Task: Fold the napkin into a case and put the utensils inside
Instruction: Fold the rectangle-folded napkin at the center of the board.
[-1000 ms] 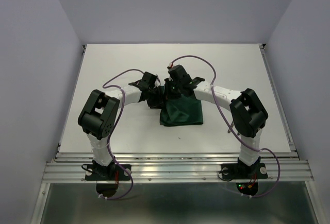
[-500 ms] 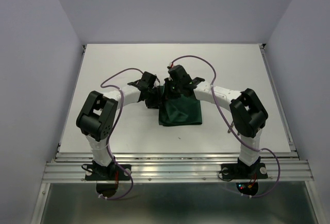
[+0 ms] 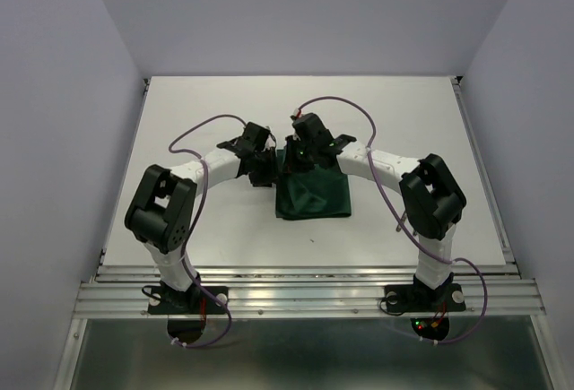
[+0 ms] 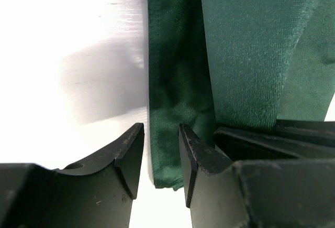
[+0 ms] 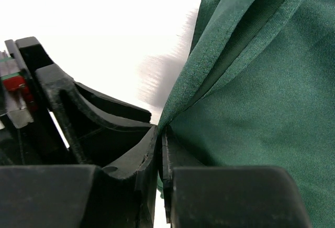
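The dark green napkin [image 3: 314,195] lies partly folded on the middle of the white table. My right gripper [image 3: 297,159] is shut on a raised fold at the napkin's far left corner [image 5: 180,102], holding the cloth pinched up from the table. My left gripper [image 3: 266,168] sits just left of it, low over the table. In the left wrist view its jaws stand open [image 4: 160,157], with the napkin's left edge [image 4: 167,133] lying under the gap and untouched. The utensils are partly in view on the right of the table, beside the right forearm. No finished case shows.
The white table [image 3: 197,112] is walled at the back and on both sides, with a metal rail [image 3: 305,296] along the near edge. The two grippers are almost touching; the right one's black body [image 4: 272,136] fills the left wrist view's lower right.
The left arm's elbow has swung out to the left and its gripper has shifted slightly left and away. The right arm and the napkin have stayed put.
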`<action>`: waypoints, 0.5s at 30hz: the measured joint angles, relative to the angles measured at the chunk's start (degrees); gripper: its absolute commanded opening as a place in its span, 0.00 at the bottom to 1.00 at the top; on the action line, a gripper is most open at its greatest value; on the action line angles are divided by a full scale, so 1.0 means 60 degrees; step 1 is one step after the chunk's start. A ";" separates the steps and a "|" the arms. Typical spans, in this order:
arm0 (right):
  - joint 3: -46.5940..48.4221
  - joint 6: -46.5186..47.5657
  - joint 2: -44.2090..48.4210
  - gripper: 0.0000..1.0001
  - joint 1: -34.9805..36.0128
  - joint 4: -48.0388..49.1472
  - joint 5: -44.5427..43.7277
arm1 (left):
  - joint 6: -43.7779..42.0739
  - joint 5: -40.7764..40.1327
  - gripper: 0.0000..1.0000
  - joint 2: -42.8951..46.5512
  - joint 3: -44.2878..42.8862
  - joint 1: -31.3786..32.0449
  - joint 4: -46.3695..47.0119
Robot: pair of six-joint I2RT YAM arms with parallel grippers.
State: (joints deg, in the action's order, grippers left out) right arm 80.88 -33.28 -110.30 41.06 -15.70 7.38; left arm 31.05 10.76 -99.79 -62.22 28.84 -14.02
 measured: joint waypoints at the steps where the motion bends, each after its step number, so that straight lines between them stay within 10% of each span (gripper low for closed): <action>1: 0.0000 0.0000 0.0000 0.24 0.0000 0.0015 0.0018 | 0.0000 -0.0073 0.44 0.0069 0.0015 -0.0007 -0.0066; 7: 0.0015 0.0004 -0.0146 0.58 0.0000 0.0248 0.0382 | 0.0208 -0.0605 0.43 0.0532 0.0193 -0.0215 -0.0353; 15: 0.0015 0.0007 -0.0455 0.59 0.0000 0.0474 0.1053 | 0.0911 -0.1319 0.43 0.2036 0.1024 -0.1530 -0.0466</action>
State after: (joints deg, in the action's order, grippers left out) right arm 80.97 -33.23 -113.03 41.06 -12.86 13.69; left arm 36.51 2.85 -87.57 -56.07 19.66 -16.82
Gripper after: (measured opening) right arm 0.599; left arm 0.436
